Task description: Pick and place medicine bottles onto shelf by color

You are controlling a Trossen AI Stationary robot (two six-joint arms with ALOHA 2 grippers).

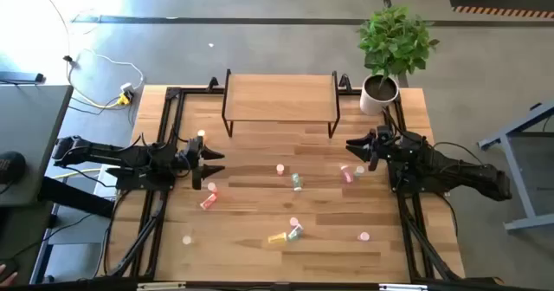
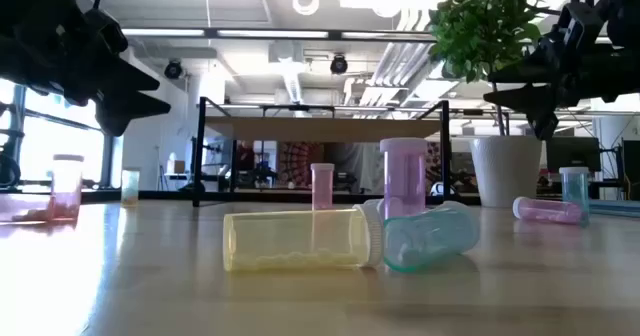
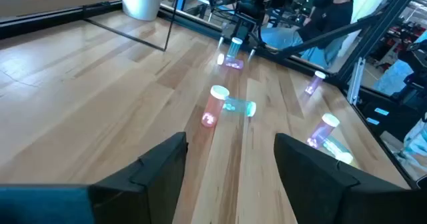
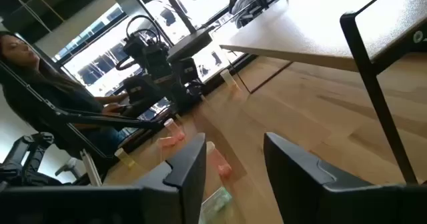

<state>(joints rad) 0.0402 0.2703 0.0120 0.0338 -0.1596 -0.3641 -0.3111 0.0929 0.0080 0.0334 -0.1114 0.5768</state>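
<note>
High view: both arms hovering over the wooden surface (image 1: 260, 248), jaws spread and empty (bottles scattered, unsorted); raised light-wood shelf (image 1: 279, 96) bare, awaiting them.

bottle colours too small to tell on the tabletop (image 1: 260, 204).

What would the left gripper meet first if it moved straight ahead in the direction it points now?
Probably the upright red-orange bottle: in the left wrist view it stands on the line between the left gripper and a pale green bottle lying just behind it. The table before it looks free, though depth is uncertain.
</note>
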